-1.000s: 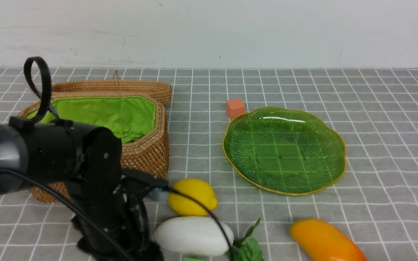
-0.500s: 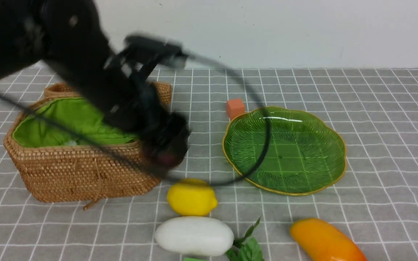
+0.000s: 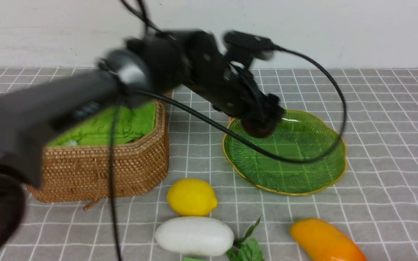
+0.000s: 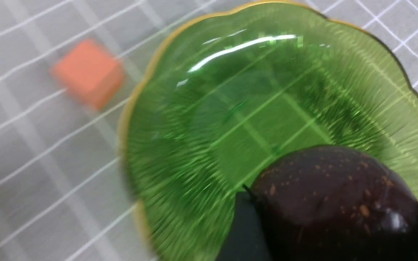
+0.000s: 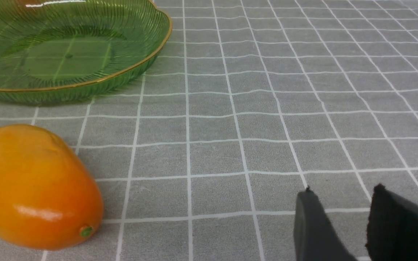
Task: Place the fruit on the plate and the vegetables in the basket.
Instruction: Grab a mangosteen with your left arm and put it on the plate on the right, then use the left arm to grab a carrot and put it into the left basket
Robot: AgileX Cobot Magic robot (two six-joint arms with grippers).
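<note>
- Left fingers [image 4: 241, 232] clamp a small dark purple-brown round fruit [image 4: 336, 195] over the ribbed green glass plate [image 3: 303, 170], just right of frame centre.
- Right fingers [image 5: 314, 224] stand slightly apart, empty, above the grey checked counter [image 5: 267, 108].

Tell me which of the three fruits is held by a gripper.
The dark round fruit: the left gripper holds it over the plate. The lemon and the mango lie free on the table.

Left gripper [image 4: 337, 222] clamps dark fruit [image 4: 332, 195] over plate [image 4: 230, 90]; orange cube [image 4: 87, 72] beside
</note>
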